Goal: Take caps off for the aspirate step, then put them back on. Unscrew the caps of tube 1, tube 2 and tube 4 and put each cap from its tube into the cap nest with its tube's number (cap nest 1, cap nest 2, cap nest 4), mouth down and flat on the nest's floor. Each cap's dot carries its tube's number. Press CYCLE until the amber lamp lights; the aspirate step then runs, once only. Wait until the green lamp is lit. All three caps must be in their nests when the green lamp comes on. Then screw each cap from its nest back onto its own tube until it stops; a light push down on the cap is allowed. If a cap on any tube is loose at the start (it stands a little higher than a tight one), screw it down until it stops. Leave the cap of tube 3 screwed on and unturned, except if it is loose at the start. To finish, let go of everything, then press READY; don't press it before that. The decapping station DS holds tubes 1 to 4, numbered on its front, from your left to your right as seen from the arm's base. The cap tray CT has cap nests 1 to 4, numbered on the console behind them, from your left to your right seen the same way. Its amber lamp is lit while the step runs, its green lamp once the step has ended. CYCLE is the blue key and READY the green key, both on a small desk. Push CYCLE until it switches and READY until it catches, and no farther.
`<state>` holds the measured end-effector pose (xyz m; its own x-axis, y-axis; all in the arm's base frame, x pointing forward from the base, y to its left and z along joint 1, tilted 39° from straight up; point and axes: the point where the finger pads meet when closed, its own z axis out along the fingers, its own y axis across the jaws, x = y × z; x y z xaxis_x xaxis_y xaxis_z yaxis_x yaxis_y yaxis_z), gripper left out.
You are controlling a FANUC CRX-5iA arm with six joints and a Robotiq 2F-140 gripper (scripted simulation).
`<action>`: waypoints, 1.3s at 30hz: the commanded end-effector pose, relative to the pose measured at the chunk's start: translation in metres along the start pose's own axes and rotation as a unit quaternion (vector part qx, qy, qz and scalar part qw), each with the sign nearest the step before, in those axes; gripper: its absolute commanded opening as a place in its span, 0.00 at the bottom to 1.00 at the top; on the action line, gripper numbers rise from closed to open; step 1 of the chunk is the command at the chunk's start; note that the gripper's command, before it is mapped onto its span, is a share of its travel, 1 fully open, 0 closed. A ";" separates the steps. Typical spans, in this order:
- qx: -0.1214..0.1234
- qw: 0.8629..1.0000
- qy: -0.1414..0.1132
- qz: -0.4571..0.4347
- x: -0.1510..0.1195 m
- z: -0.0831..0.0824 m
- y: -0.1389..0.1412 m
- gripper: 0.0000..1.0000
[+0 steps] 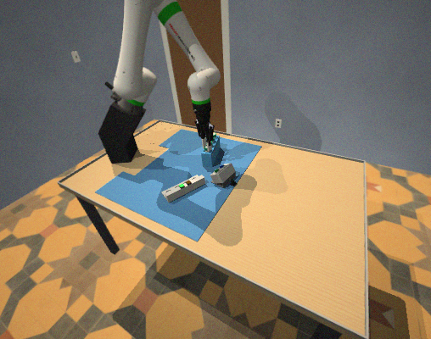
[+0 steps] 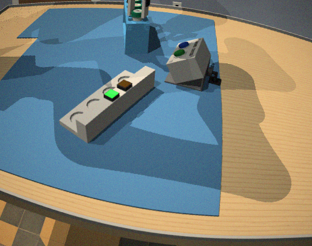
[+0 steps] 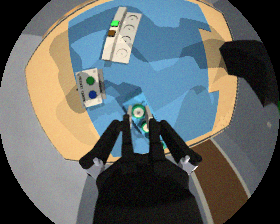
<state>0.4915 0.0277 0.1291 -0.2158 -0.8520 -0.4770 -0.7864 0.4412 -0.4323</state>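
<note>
Gripper (image 2: 139, 5) clamped on a green cap (image 2: 136, 13) at the decapping station (image 2: 136, 35).

We see the arm reaching straight down over the blue station at the far side of the blue mat (image 2: 176, 155), its fingers (image 2: 131, 5) closed narrow on the cap of the tube nearest the exterior camera; which tube number that is we cannot tell. Green caps show in a row on the station's top, all seated on tubes. The grey cap tray (image 2: 93, 124) lies nearer on the mat, its four round nests holding no caps; on its console the green lamp (image 2: 111, 95) glows beside the dark amber lamp (image 2: 124, 84). The small desk (image 2: 191, 66) stands just to the right, carrying the blue key (image 2: 183, 45) and green key (image 2: 179, 53).
</note>
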 end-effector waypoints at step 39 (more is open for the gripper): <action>-0.001 0.930 0.019 -0.368 0.000 0.000 0.000 0.00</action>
<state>0.4910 0.0291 0.1296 0.3535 -0.9353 -0.0143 -0.7289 -0.2659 -0.6309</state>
